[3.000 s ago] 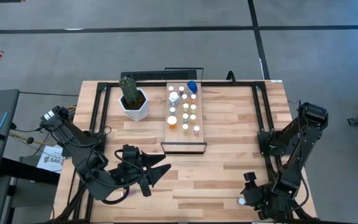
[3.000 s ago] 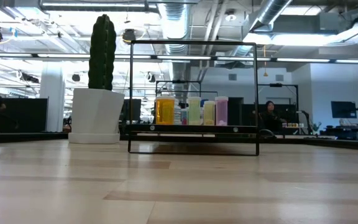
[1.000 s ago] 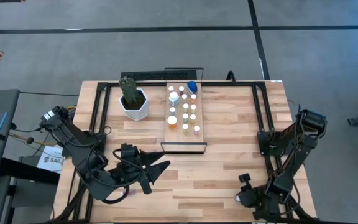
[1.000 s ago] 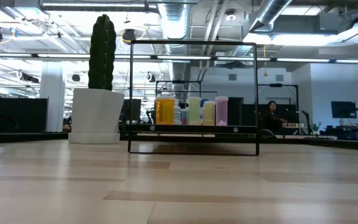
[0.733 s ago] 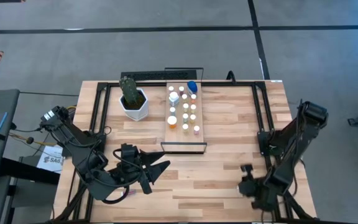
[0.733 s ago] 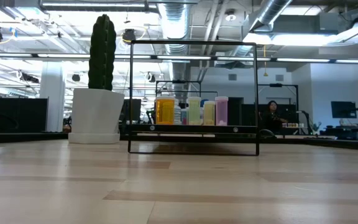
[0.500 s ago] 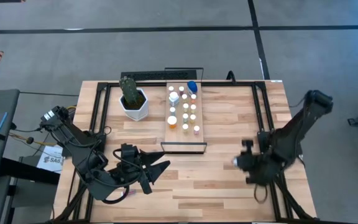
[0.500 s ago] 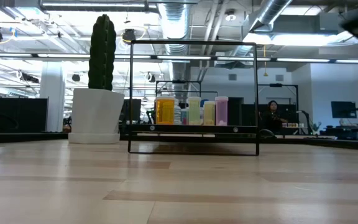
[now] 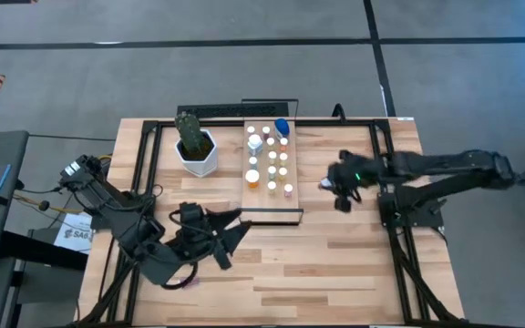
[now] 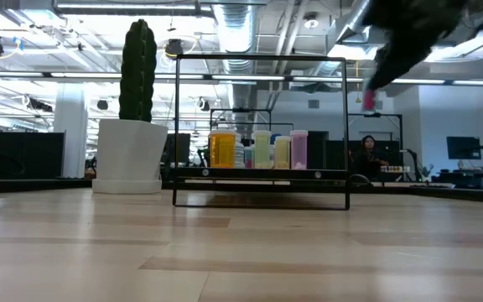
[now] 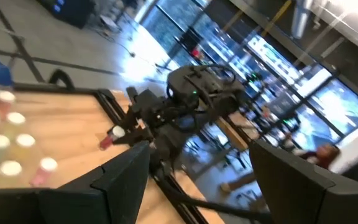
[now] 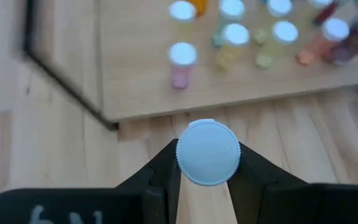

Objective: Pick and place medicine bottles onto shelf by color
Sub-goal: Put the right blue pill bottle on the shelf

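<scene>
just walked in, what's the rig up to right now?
The right gripper is shut on a white-capped pink bottle, holding it in the air over the table, to the right of the shelf. About a dozen bottles already stand on the shelf board, next to the potted cactus. The left gripper is open, moving high over the table's left side, holding nothing.

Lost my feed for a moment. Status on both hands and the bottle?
Right hand shut on white-capped bottle, in the air beside the shelf. Left hand open, moving high over the table's left side. Path looks clear.
</scene>
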You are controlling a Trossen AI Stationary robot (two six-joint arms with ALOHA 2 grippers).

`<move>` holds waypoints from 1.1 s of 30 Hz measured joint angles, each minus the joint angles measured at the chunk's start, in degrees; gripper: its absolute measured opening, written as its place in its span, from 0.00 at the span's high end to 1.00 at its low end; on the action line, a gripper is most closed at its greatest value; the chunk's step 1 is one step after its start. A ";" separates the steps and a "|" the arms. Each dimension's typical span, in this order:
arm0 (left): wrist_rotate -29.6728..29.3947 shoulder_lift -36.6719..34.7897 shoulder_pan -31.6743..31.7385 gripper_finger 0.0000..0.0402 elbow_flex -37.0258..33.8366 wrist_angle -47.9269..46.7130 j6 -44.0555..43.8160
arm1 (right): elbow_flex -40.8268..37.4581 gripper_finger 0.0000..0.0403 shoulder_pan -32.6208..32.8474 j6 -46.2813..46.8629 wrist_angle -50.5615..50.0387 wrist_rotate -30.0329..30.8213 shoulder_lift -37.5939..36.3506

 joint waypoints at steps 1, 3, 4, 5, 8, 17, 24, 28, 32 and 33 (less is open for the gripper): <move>-0.57 0.00 0.64 0.34 0.00 0.00 0.11 | 0.00 0.69 -3.25 -0.74 1.13 -2.55 1.08; -1.40 0.00 2.10 0.34 0.00 0.00 1.65 | 0.00 0.69 -8.66 -1.06 3.79 -6.20 3.45; -1.59 0.00 2.90 0.34 0.00 0.00 2.80 | -0.02 0.69 -10.98 -1.00 4.68 -6.95 4.68; -1.79 -0.08 3.86 0.34 0.00 0.01 4.32 | -0.04 0.69 -12.91 -0.19 6.16 -7.12 6.02; -1.92 -0.77 6.85 0.34 0.00 0.01 8.83 | -0.02 0.69 -16.92 3.78 11.57 -8.27 10.31; 10.16 -7.28 16.61 0.34 0.02 0.06 20.60 | -0.02 0.69 -20.63 12.87 24.41 -8.59 21.91; 26.42 -9.74 23.65 0.34 0.02 0.04 26.98 | 3.23 0.69 -20.91 19.77 25.73 -8.14 27.27; 32.03 -10.07 26.65 0.34 0.00 -0.48 28.12 | 6.33 0.69 -20.71 19.96 22.86 -8.13 30.61; 34.24 -10.17 28.45 0.34 0.00 -0.47 28.32 | 9.88 0.69 -20.77 19.91 17.80 -7.90 33.14; 34.31 -10.16 28.83 0.34 0.00 -0.52 28.31 | 10.63 0.69 -20.77 19.82 16.95 -7.86 33.63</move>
